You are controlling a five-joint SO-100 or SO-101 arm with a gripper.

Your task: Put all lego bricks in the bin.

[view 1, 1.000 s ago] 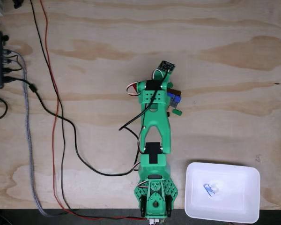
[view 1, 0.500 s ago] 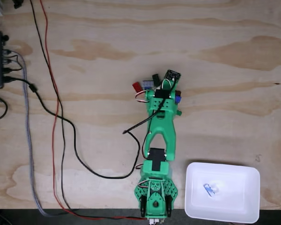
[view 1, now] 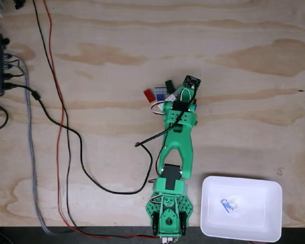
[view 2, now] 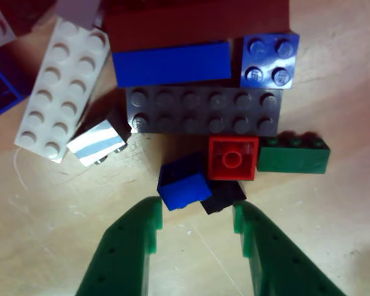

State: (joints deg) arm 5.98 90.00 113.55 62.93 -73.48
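Jaws of the green printed gripper (view 2: 196, 223) stand apart, empty, just short of a small blue plastic brick (view 2: 184, 184) at the edge of the lego bricks (view 1: 160, 91) clustered on the plywood surface (view 1: 244, 101). Green arm (view 1: 176, 142) stretches forward from its base; white shallow plastic bin (view 1: 242, 208) sits beside that base.

The arm (view 1: 174, 147) is seen as bright green 3D-printed plastic throughout. Black servo blocks are set at the joints, one near the base and one near the wrist. The base (view 1: 169, 216), at 6 o'clock of the fixed view, is marked by small round holes and dark screws. A thin black cable and white-and-red servo leads are looped along the left side. A small black circuit board (view 1: 190, 81) is mounted at the wrist end. In the other view, two green fingers (view 2: 126, 246) are shown, dotted with small holes.
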